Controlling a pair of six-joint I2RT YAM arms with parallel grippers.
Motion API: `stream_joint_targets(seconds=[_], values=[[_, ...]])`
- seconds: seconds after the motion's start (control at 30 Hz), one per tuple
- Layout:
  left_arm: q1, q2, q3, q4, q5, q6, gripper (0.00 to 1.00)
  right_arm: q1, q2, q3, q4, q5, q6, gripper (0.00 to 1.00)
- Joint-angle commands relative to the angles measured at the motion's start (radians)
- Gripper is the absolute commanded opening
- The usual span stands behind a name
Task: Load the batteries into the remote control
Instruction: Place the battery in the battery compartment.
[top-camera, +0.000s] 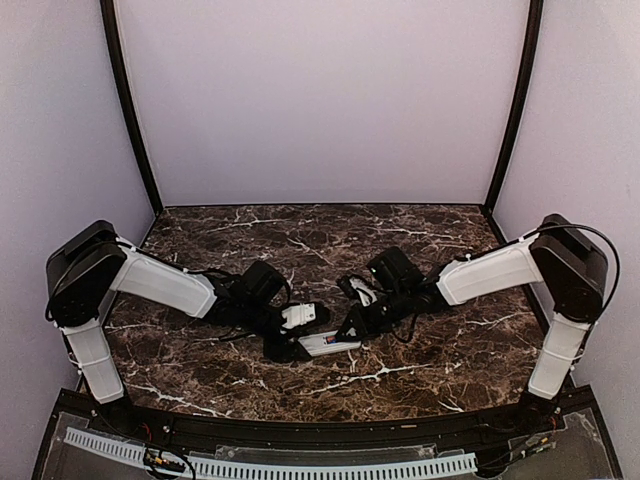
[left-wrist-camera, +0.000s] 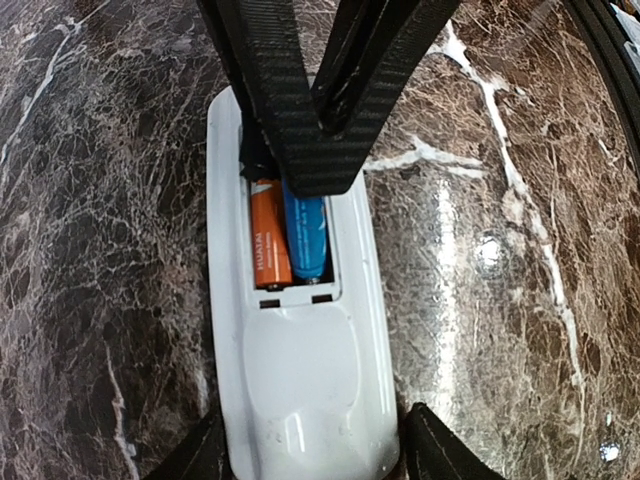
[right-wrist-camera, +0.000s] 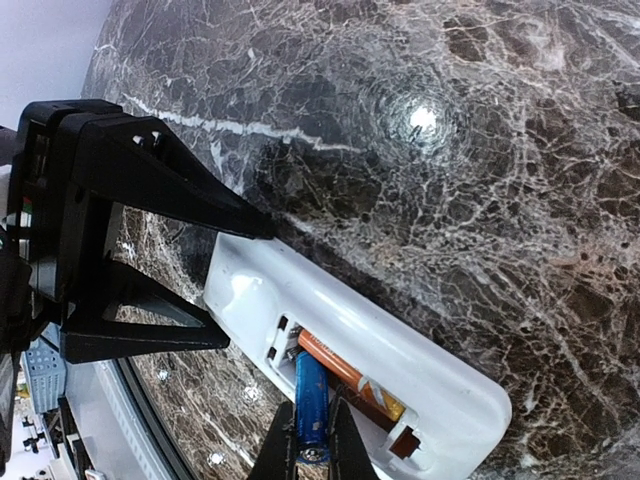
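Left wrist view: the remote control (left-wrist-camera: 300, 380) lies bay-up on the marble table (left-wrist-camera: 500, 300), its near end clamped by the left gripper (left-wrist-camera: 315, 455) — the orange battery (left-wrist-camera: 268, 235) sits in the bay, and just beside it the right gripper (left-wrist-camera: 315, 150) pinches the blue battery (left-wrist-camera: 307, 240) at the adjoining slot

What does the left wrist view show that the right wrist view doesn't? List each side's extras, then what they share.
Left wrist only: the orange battery and blue battery seen from above, side by side, with print on the orange one. It also shows the right gripper from outside, over the blue one's far end.
Right wrist only: the left gripper from outside, its fingers flanking one end of the remote control.
Both: the remote control lying back up on the table, with both batteries in its open bay.
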Motion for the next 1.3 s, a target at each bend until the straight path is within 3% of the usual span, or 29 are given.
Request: stream_joint_targets(seconds=[0.0, 0.17, 0.5, 0.97, 1.27], values=[[-0.002, 0.02, 0.006, -0.028, 0.019, -0.016, 0.57, -0.005, 0.057, -0.005, 0.021, -0.003, 0.001, 0.0], [-0.002, 0.024, 0.006, -0.025, 0.021, -0.018, 0.55, -0.005, 0.06, -0.001, 0.011, -0.011, -0.001, 0.0], [-0.002, 0.032, 0.016, -0.038, 0.018, -0.024, 0.52, -0.001, 0.007, 0.012, -0.084, 0.053, -0.027, 0.24], [-0.005, 0.032, 0.022, -0.044, 0.016, -0.022, 0.52, 0.011, -0.019, 0.082, -0.216, 0.138, -0.054, 0.37], [-0.004, 0.034, 0.021, -0.043, 0.016, -0.026, 0.53, 0.018, -0.031, 0.119, -0.295, 0.196, -0.077, 0.39]])
